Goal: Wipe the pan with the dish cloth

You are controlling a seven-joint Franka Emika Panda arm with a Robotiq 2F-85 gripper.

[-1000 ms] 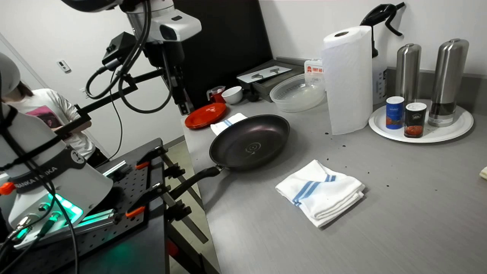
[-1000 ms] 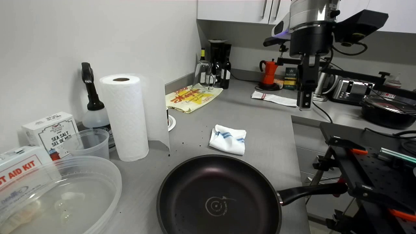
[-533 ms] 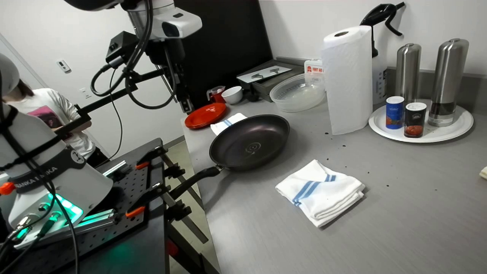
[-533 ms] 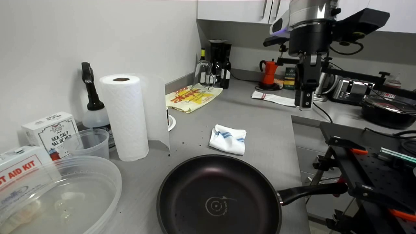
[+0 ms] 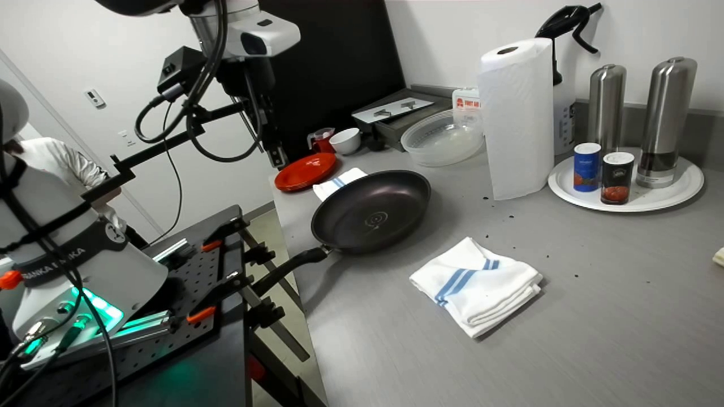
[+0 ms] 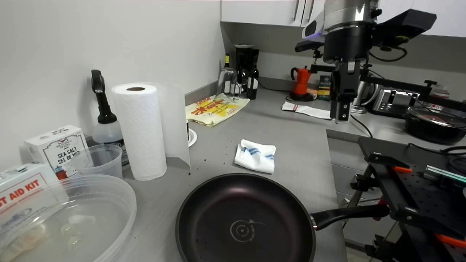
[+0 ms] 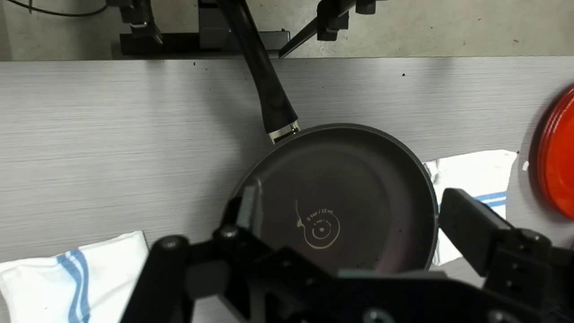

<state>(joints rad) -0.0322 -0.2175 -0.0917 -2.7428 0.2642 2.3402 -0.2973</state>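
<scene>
- Gray counter (image 5: 565, 350) spans the scene, with dark specks scattered on it.
- Nearest in an exterior view, the dish cloth (image 5: 478, 285), white with blue stripes, lies folded on the counter.
- Beyond it, and apart from it, the black pan (image 5: 373, 212) rests face up, its handle (image 5: 291, 266) sticking out past the counter's edge.
- Behind lies a second striped cloth (image 5: 342, 180), partly hidden by the pan.
- Raised in the air, the gripper (image 7: 352, 206) is spread wide and released; in the wrist view its fingers (image 7: 471, 229) stand well apart, with the pan seen between them, and they grip only air.
- Red plates (image 5: 308, 171) sit farther back, near that striped cloth.
- Farthest off, before a white wall (image 5: 124, 62), a person (image 5: 59, 154) in white has shifted leftward in that view since half a second ago.
- Against a second ago, the gripper has moved only a little, while the pan and both cloths lie where they lay.
</scene>
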